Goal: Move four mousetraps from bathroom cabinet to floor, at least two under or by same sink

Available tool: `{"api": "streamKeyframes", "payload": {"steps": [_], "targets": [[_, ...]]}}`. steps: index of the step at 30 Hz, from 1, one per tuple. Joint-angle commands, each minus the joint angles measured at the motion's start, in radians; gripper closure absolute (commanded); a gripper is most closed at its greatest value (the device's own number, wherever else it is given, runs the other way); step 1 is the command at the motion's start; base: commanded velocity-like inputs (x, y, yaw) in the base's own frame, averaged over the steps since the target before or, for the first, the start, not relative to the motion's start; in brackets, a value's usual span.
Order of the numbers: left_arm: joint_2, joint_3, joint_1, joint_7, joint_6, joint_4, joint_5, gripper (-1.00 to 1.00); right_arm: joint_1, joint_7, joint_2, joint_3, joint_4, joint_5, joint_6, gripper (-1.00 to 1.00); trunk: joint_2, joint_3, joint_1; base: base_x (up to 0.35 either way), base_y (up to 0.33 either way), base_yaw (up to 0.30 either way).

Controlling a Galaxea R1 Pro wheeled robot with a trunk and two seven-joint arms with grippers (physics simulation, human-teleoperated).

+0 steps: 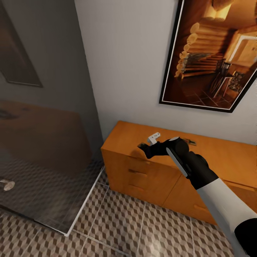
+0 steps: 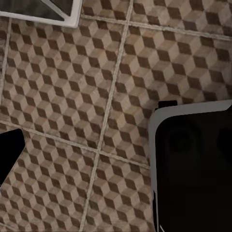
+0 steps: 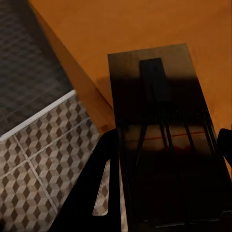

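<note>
Mousetrap [image 3: 162,140], a flat dark wooden rectangle with thin metal wires, sits between the two fingers of the right tool [image 1: 144,147], whose black fingers flank its long edges in the right wrist view; the tool appears clamped on it, at or just above the flat top of the cabinet [image 1: 121,137], near that top's left front corner. Whether the trap is lifted clear or touching the wood cannot be told. This grip across the narrow width suits a thin, light piece and keeps the sprung metal parts away from the fingers. A second mousetrap [image 1: 190,141] lies flat farther right on the cabinet top, partly behind the wrist, and the small pale piece at the right tool is part of the tool itself. The bathroom floor [image 1: 117,228], cube-patterned tile, lies open directly below the cabinet front. A glass shower screen [image 1: 46,150] with a white edge stands to the left and limits any swing that way. The left tool [image 2: 193,169] hangs over bare tile; its state cannot be told.
</note>
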Motion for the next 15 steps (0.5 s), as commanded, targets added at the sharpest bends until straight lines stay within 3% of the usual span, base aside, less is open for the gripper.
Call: {"api": "streamKeyframes", "payload": {"steps": [1, 15], "targets": [[-0.001, -0.009, -0.002, 0.001, -0.006, 0.004, 0.008, -1.0, -0.001, -0.004, -0.001, 0.002, -0.001, -0.01, 0.005, 1.0, -0.002, -0.002, 0.0, -0.274, 0.183, 0.0], [-0.001, -0.009, -0.002, 0.001, -0.006, 0.004, 0.008, -1.0, -0.001, -0.014, -0.001, 0.003, 0.009, -0.01, 0.001, 1.0, -0.002, -0.002, 0.0, -0.271, 0.189, 0.0]]}}
